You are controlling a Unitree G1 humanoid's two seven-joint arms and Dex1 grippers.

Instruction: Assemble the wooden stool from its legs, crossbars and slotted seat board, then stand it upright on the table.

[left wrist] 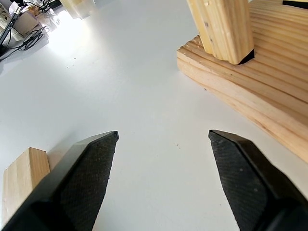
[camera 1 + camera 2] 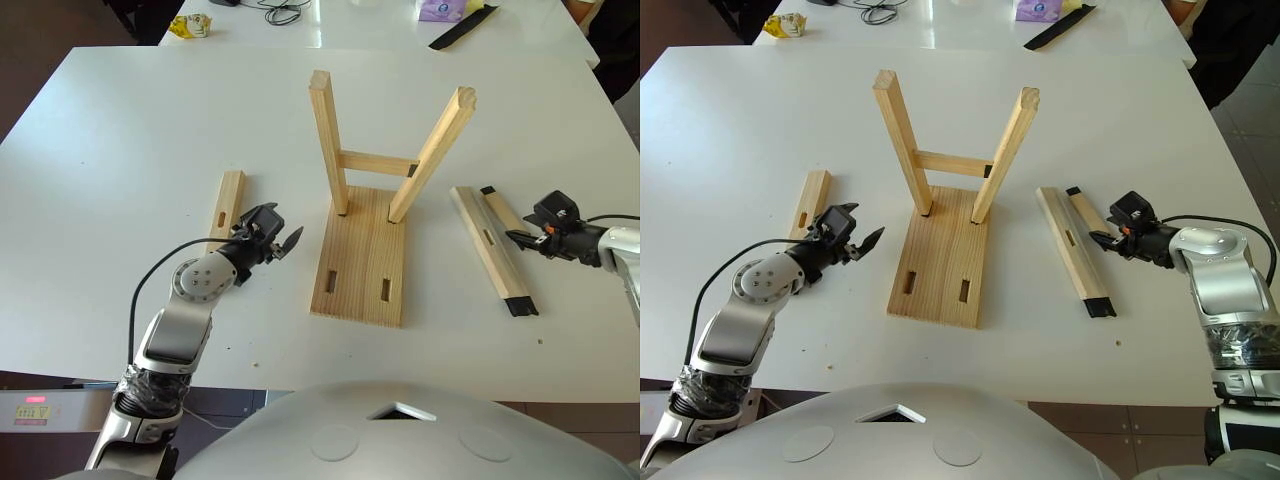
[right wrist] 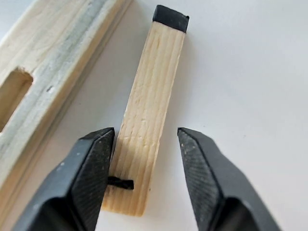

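On the white desk [image 2: 120, 150], the left pincer [image 1: 163, 137] hangs low and wide open with nothing in it. A loose slotted leg [image 2: 228, 205] lies just beside its outer finger, its near end hidden behind the wrist, and the slotted seat board [image 2: 362, 265] lies flat ahead on the inner side. Two legs [image 2: 329, 140] joined by a crossbar [image 2: 375, 162] already stand in the board's far slots, while the two near slots are unfilled. To the right of the board a second slotted leg [image 2: 488, 245] lies flat. Alongside it is a shorter bar [image 3: 149, 110], black-capped at its far end, whose long axis runs straight away from the right pincer [image 3: 144, 132]. That pincer is the nearer to the bar. Its parted fingers stand either side of the bar's near end, not clamped, so closing looks like the next move. Whether the bar is a crossbar or a leg is hard to tell.
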